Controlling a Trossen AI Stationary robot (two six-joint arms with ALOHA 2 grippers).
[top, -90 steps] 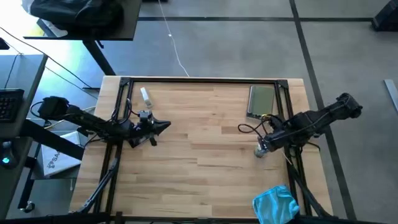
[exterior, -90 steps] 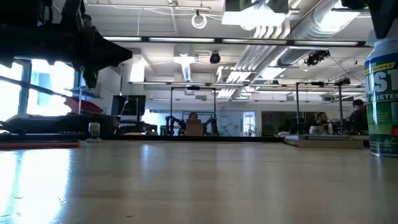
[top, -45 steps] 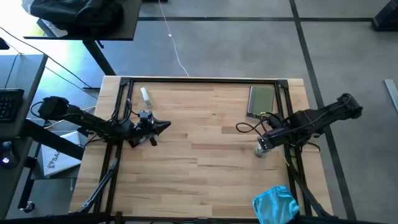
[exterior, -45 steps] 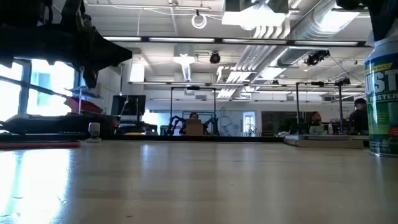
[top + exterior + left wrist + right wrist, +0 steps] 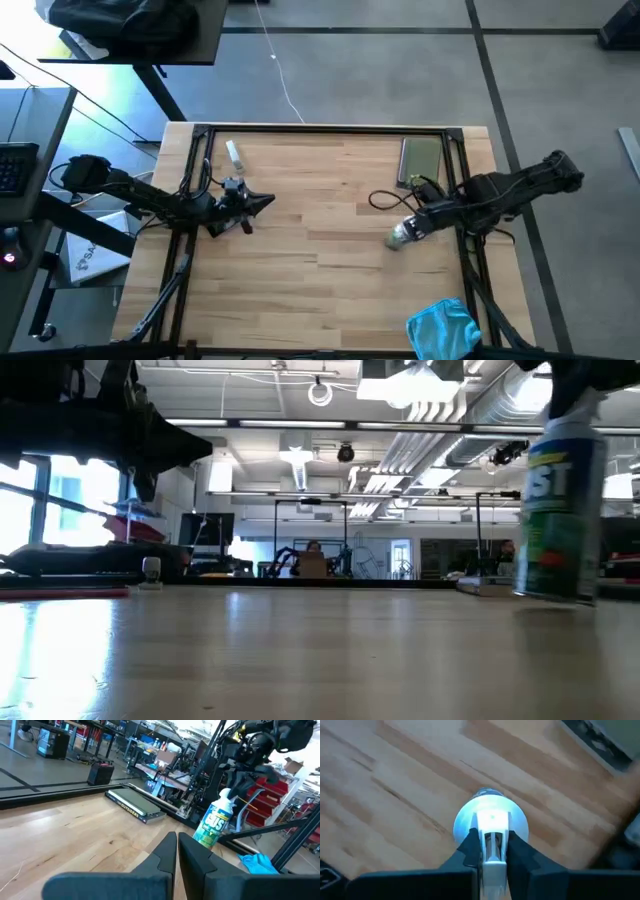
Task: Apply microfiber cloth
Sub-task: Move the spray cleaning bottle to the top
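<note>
The microfiber cloth [image 5: 441,329] is cut off by the picture's edge.

Spray can [image 5: 399,236]: right of centre of the high view
Green-grey book: upper right of the table
Small white object [image 5: 234,153]: upper left of the wooden table [image 5: 330,260]

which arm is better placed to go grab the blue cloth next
Right, probably. The microfiber cloth lies at the table's near right corner, on the right gripper's side. But its fingers are shut on the spray bottle, so it must release that first. The left gripper waits across the table, fingers shut.
</note>
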